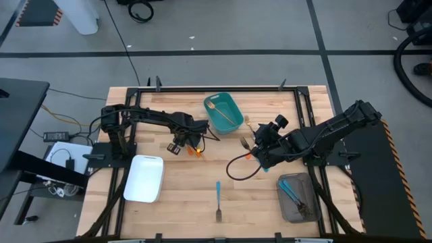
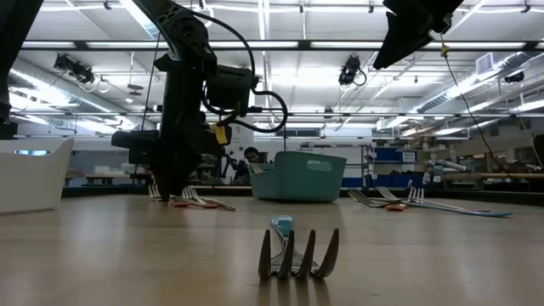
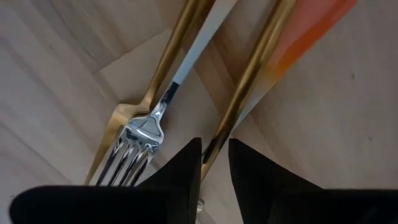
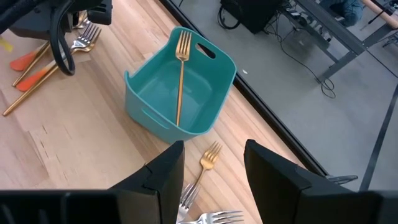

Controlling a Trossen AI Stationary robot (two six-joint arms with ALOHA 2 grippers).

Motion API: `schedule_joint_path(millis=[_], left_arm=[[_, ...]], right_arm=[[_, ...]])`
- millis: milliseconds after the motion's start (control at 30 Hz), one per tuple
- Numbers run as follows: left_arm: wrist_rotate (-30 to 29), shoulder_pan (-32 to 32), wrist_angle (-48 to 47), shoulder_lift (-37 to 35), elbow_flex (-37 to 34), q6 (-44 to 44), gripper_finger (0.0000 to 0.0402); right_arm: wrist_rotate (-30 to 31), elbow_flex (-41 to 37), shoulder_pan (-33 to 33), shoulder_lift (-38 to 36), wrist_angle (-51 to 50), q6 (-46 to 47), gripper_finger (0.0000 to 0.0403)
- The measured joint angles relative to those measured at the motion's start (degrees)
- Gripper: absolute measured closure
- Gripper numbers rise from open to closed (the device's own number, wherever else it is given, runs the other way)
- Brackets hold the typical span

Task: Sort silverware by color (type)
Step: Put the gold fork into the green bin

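The silverware is spread over several spots in the high view: a small heap with orange handles (image 1: 194, 150) lies left of centre, a blue-handled fork (image 1: 219, 200) lies alone at lower centre, one gold fork (image 1: 223, 113) rests inside the teal bin (image 1: 233, 125) at upper centre, a few more pieces lie just right of the bin, and blue-handled pieces sit in the grey tray (image 1: 287, 206) at lower right. The white tray (image 1: 144, 178) at lower left appears to hold nothing. The left gripper (image 1: 177, 144) is lowered onto the heap; in the left wrist view its fingers (image 3: 249, 168) are seen drawn narrowly together around a thin gold stem (image 3: 245, 87), with a white-handled fork (image 3: 146, 134) lying just beside it. Whether the stem is firmly pinched cannot be told. The right gripper (image 4: 214, 180) is held above the table near the bin with its fingers spread and nothing between them, a gold fork on the wood (image 4: 208, 160) showing below it. The utensils are judged light, stiff and slippery, with polished stems lying flat on the wood and partly overlapping, so a neighbour could be dragged along. Hold is judged best taken across the narrow stem near its middle, square to its length, so that the piece does not swing or slide out.
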Motion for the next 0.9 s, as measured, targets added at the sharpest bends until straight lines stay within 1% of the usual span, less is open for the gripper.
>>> schedule_joint_path(millis=[200,300,467,633,900], left_arm=[[-0.01,0.0,0.07,0.0,0.0,-0.38,0.0267],[-0.16,0.0,0.02,0.0,0.02,-0.42,0.0255],[-1.16,0.0,-0.54,0.0,0.77,-0.47,0.0255],[-1.51,-0.02,-3.23,0.0,2.55,-0.55,0.0257],[-1.57,-0.02,-3.87,0.0,2.64,-0.96,0.0258]], right_arm=[[-0.01,0.0,0.0,0.0,0.0,-0.01,0.023],[0.0,0.0,0.0,0.0,0.0,-0.01,0.023],[-0.01,0.0,0.02,0.0,0.02,-0.01,0.023],[-0.01,0.0,0.0,0.0,0.0,-0.01,0.023],[-0.01,0.0,0.0,0.0,0.02,-0.01,0.023]])
